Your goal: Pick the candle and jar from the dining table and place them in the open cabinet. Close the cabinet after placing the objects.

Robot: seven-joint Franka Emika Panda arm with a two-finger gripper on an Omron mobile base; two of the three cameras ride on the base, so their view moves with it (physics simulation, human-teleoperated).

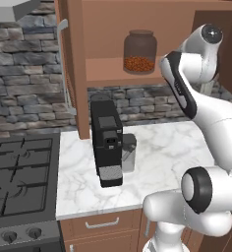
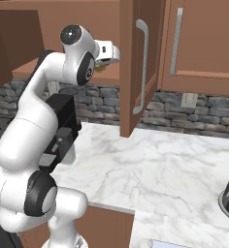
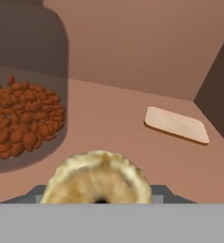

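Observation:
The jar (image 1: 139,51), clear glass with reddish-brown granules, stands on the shelf of the open cabinet (image 1: 108,70). In the hand view the jar (image 3: 23,95) is close on the left. My gripper (image 3: 98,197) is inside the cabinet, to the right of the jar, shut on the candle (image 3: 96,178), a tan-gold spool whose top faces the camera. Whether the candle touches the shelf floor I cannot tell. From the right base view my hand (image 2: 108,51) reaches in to the left of the open door (image 2: 136,68). The dining table is out of view.
A flat tan board (image 3: 176,124) lies on the shelf floor, right of the candle. Below the cabinet, a black coffee machine (image 1: 106,142) stands on the marble counter (image 1: 162,147), beside a stove (image 1: 19,177). A closed cabinet door (image 2: 199,43) is at right.

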